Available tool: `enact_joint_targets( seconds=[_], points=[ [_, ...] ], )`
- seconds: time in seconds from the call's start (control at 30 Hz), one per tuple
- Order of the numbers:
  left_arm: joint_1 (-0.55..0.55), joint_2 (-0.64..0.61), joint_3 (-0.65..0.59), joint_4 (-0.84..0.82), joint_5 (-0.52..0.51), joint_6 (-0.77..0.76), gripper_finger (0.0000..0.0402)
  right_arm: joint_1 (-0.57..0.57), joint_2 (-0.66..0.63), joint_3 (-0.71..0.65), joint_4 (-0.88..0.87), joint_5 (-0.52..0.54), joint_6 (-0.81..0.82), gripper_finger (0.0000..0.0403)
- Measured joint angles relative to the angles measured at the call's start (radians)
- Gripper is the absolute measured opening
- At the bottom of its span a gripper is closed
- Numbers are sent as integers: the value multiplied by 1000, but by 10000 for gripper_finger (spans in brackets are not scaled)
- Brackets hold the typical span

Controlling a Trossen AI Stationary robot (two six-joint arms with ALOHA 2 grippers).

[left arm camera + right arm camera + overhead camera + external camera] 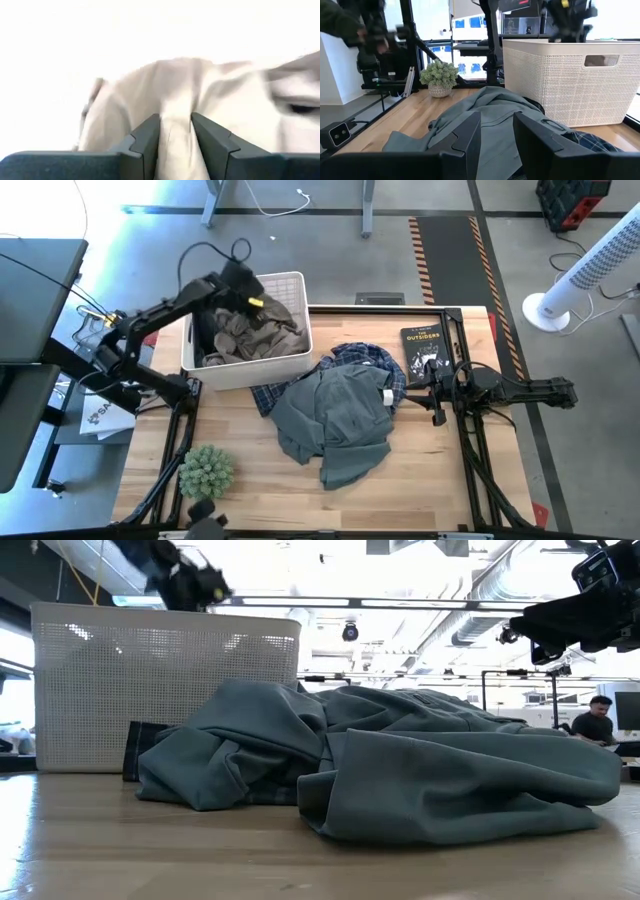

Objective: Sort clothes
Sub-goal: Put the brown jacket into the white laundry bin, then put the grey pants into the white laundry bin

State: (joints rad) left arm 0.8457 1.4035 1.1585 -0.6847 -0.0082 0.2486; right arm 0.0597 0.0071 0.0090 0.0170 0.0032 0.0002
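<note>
A taupe-brown garment [250,335] lies in the white plastic basket [290,365] at the table's far left. My left gripper [252,302] is over the basket and shut on this garment; it also shows above the basket in the low view [190,580]. A grey-green T-shirt [335,420] lies crumpled mid-table on a blue plaid shirt [365,358]. My right gripper [436,395] is open and empty, level, just right of the T-shirt. A thin white garment does not show. My left gripper pinches a raised fold of the taupe-brown garment [175,137] between its two fingers [150,135]. The fingers come from above, slanting down into the basket. The rest of the garment lies in the basket below [240,340].
A black book [424,350] lies at the far right of the table beside the plaid shirt. A small potted plant [206,470] stands at the near left. The basket wall [160,680] stands behind the T-shirt [380,770]. A person [598,720] sits far off in the room.
</note>
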Motion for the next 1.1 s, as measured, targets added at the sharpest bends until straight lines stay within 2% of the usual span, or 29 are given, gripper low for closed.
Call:
enact_joint_targets(
  seconds=[0.1,0.23,0.37,0.43,0.47,0.5,0.63,0.7,0.8,0.87,0.93,1.0,1.1],
  points=[
    [-51,-34,118,-125,18,14,97,0,0,0,0,0,0,112],
    [-184,-95,263,-295,33,-79,78,0,0,0,0,0,0,112],
    [-373,-169,357,-411,200,-155,56,0,0,0,0,0,0,112],
    [-486,-201,365,-431,294,-210,45,0,0,0,0,0,0,112],
    [-541,-214,363,-439,304,-243,39,0,0,0,0,0,0,112],
    [-594,-220,361,-458,281,-274,33,0,0,0,0,0,0,112],
    [-737,-199,356,-632,67,-381,13,0,0,0,0,0,0,112],
    [-767,-182,335,-676,25,-395,6,0,0,0,0,0,0,112],
    [-783,-156,261,-683,20,-397,1,0,0,0,0,0,0,112],
    [-782,-137,196,-679,12,-349,2,0,0,0,0,0,0,112],
    [-781,-121,129,-683,-42,-269,2,0,0,0,0,0,0,112],
    [-781,-104,74,-691,-167,-177,2,0,0,0,0,0,0,112],
    [-778,-81,27,-706,-420,-39,2,0,0,0,0,0,0,112]
  ],
)
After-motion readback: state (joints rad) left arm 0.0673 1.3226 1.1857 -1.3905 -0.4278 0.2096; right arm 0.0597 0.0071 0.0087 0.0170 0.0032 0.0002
